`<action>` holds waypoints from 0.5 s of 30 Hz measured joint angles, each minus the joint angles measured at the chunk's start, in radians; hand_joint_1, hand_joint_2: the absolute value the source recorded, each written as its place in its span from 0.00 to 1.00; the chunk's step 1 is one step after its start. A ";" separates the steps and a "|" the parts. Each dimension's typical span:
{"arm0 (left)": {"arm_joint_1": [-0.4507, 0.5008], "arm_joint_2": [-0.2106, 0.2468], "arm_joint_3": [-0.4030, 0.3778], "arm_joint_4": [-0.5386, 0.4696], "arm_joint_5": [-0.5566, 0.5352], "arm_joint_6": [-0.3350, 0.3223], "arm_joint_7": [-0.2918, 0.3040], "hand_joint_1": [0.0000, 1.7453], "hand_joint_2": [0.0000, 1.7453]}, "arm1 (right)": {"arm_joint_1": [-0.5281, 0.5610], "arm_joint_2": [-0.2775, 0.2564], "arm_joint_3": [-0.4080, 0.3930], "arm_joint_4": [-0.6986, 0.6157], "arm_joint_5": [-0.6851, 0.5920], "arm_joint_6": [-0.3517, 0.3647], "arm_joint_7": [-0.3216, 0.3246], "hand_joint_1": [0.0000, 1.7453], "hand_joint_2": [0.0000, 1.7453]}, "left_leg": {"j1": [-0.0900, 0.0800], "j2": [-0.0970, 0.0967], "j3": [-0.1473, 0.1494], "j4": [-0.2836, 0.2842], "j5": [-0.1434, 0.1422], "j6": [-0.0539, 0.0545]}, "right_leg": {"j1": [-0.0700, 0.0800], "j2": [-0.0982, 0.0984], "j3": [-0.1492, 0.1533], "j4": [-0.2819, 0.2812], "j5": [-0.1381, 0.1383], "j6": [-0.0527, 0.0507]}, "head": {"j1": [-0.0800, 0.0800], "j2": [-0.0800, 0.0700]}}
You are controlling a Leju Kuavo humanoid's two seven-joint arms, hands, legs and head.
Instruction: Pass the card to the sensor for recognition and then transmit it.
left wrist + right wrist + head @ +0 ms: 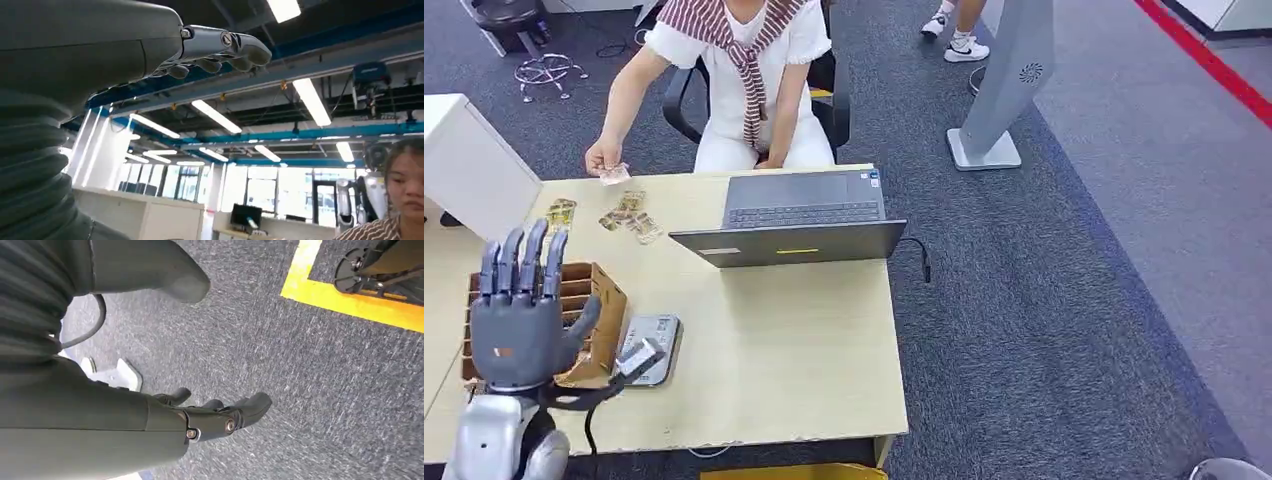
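My left hand (519,320) is raised over the table's near left corner, palm away, fingers straight and apart, holding nothing. In the left wrist view its fingers (220,47) point up at the ceiling. Beside it stands a brown cardboard slotted box (589,300), and right of that lies the grey sensor (654,345). Several cards (629,215) lie on the far left of the table. A seated person holds one more card (614,174) at the far edge. My right hand (220,417) hangs over the grey carpet, fingers loose, empty.
An open grey laptop (799,215) stands mid-table, facing the person. A white cabinet (469,165) borders the wooden table (784,370) on the left. A grey kiosk stand (1009,90) is on the carpet to the far right. Yellow floor tape (345,300) lies near my right hand.
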State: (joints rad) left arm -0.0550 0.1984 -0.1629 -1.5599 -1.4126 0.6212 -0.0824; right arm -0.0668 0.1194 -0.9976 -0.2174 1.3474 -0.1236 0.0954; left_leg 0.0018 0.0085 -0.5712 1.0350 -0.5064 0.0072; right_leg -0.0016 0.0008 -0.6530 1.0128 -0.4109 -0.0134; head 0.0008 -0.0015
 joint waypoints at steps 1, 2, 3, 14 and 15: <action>0.035 0.000 0.000 -0.011 -0.003 0.033 -0.012 0.00 1.00 | 0.001 0.000 -0.003 0.000 0.000 -0.003 0.001 0.00 1.00 | 0.000 0.000 0.000 0.000 0.000 0.000 | 0.000 0.000 0.000 0.000 0.000 0.000 | 0.000 0.000; 0.067 0.000 0.000 -0.018 0.003 0.054 -0.028 0.00 1.00 | 0.003 0.000 -0.005 0.000 0.000 -0.003 0.002 0.00 1.00 | 0.000 0.000 0.000 0.000 0.000 0.000 | 0.000 0.000 0.000 0.000 0.000 0.000 | 0.000 0.000; 0.097 0.000 0.000 -0.022 0.016 0.063 -0.049 0.00 1.00 | 0.004 0.000 -0.006 0.000 0.000 -0.002 0.002 0.00 1.00 | 0.000 0.000 0.000 0.000 0.000 0.000 | 0.000 0.000 0.000 0.000 -0.001 0.001 | 0.000 0.000; 0.191 -0.024 0.053 0.073 0.001 0.069 -0.110 0.00 1.00 | 0.006 0.000 -0.025 -0.001 0.021 0.010 -0.015 0.00 1.00 | 0.000 -0.001 0.000 0.000 0.000 0.000 | 0.000 -0.002 0.000 0.000 0.000 0.001 | 0.000 0.000; 0.191 -0.026 0.058 0.086 0.000 0.069 -0.110 0.00 1.00 | 0.006 0.000 -0.025 -0.001 0.021 0.010 -0.015 0.00 1.00 | 0.000 -0.001 0.000 0.000 0.000 0.000 | 0.000 -0.002 0.000 0.000 0.000 0.001 | 0.000 0.000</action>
State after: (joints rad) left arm 0.1357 0.1728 -0.1053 -1.4740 -1.4122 0.6901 -0.1923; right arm -0.0608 0.1194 -1.0227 -0.2186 1.3687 -0.1137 0.0809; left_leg 0.0017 0.0073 -0.5712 1.0350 -0.5062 0.0074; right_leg -0.0016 -0.0007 -0.6525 1.0124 -0.4112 -0.0129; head 0.0008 -0.0015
